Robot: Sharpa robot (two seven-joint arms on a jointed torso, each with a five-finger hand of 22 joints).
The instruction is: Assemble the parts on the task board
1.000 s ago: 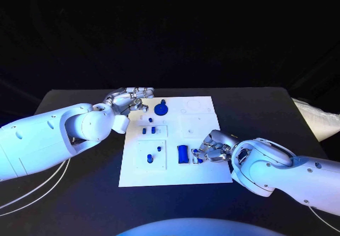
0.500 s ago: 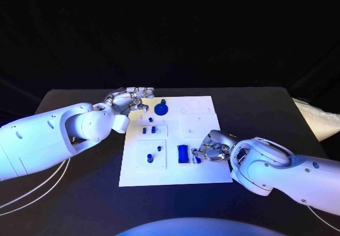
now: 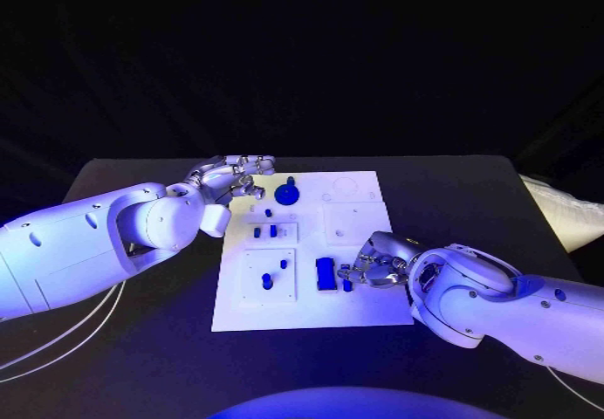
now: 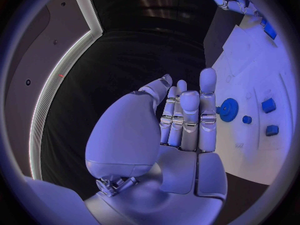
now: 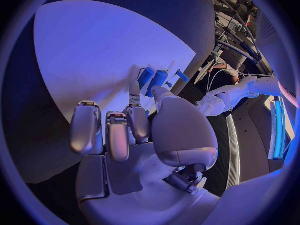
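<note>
Two silver hands are seen at the white task board (image 3: pixel 315 301), which lies flat in the middle of the black desk (image 3: pixel 151 349). The left hand (image 3: pixel 230 177) is held just off the board's far left corner, over the dark desk; its fingers (image 4: pixel 207 92) are stretched out straight and side by side, with nothing gripped in them. Just inside that same corner of the board, a round blue gear-like part (image 3: pixel 288 193) is seen lying flat, near the left fingertips but apart from them. The right hand (image 3: pixel 378 264) is placed over the board's near right portion, fingers curled downward toward the surface. Right beside it, toward the board's middle, a long dark-blue block (image 3: pixel 325 273) is lying, and a smaller blue piece (image 3: pixel 347 284) is seen right at the fingertips. In the right wrist view, blue cylindrical pieces (image 5: pixel 153 79) are seen just beyond the fingertips (image 5: pixel 134 87); whether anything is actually pinched cannot be told. On the board's left half, a pair of small blue parts (image 3: pixel 264 232) is seated in a square recess, and two more blue parts are standing on the plate nearer the board's front edge.
</note>
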